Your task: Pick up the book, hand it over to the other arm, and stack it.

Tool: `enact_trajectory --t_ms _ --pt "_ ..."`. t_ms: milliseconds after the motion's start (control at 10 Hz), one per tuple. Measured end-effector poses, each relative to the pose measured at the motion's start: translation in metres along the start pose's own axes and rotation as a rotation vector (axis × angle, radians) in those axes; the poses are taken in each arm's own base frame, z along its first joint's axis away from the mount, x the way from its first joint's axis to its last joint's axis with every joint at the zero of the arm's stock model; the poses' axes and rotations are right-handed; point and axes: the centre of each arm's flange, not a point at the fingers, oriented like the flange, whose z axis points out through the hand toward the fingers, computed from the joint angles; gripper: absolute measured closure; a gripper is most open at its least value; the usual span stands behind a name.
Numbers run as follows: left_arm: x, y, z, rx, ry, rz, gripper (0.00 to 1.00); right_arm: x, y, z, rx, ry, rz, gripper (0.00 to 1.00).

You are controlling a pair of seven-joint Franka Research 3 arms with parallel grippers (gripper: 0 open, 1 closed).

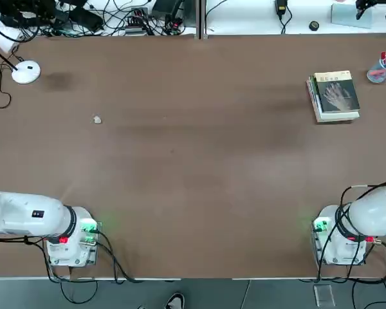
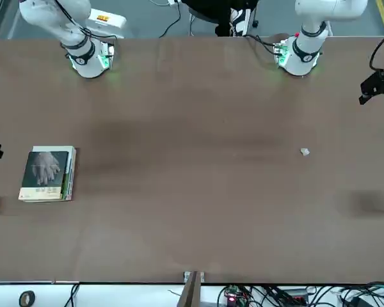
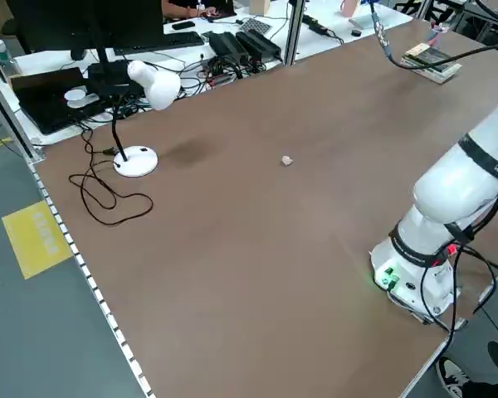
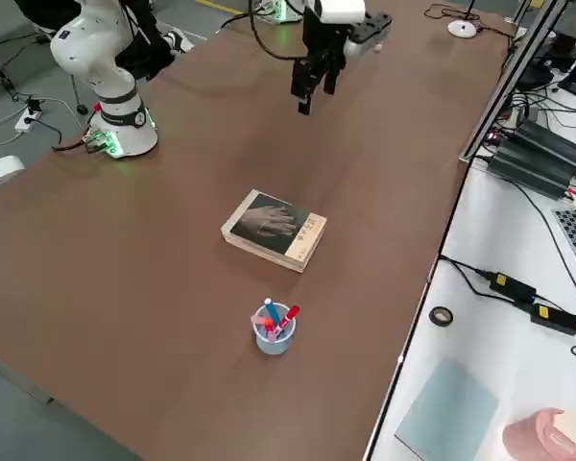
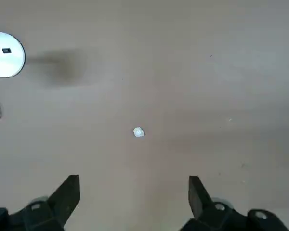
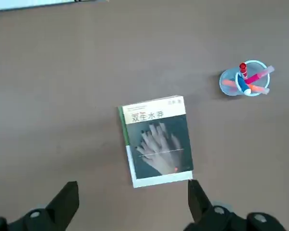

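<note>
Both arms hover at the robot's side, each tool (image 5: 134,202) (image 6: 133,204) wide, empty

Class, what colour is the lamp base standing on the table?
White; the lamp base shows best in the left side view.

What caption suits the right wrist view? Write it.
Open right gripper above the table, the hand-cover book topping a stack near a pen cup.
</note>
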Motion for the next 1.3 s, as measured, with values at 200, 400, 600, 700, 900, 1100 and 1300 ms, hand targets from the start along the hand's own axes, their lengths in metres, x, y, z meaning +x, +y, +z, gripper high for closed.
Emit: enact_trajectory --t_ms 200,400,600,700,900,1100,1300 --pt "0.0 0.0 -0.001 0.0 0.001 0.0 0.0 -0.012 -0.012 -0.019 0.011 0.005 -0.002 0.0" --pt "0.0 0.0 -0.001 0.0 0.002 0.0 0.0 -0.024 -0.021 -0.034 0.022 0.014 0.009 0.0" --pt "0.0 0.0 -0.001 0.0 0.002 0.001 0.0 -0.029 -0.026 -0.037 0.027 0.014 0.014 0.0" --pt "0.0 0.001 -0.001 0.0 0.002 0.001 0.0 -0.029 -0.026 -0.035 0.026 0.011 0.015 0.0" --pt "0.0 0.001 -0.001 0.0 0.001 0.001 0.0 -0.029 -0.026 -0.033 0.026 0.008 0.014 0.0" --pt "0.0 0.001 -0.001 0.0 0.001 0.001 0.0 -0.029 -0.027 -0.032 0.026 0.006 0.013 0.0" --pt "0.0 0.001 -0.001 0.0 0.001 0.002 0.0 -0.03 -0.028 -0.032 0.026 0.004 0.012 0.0"
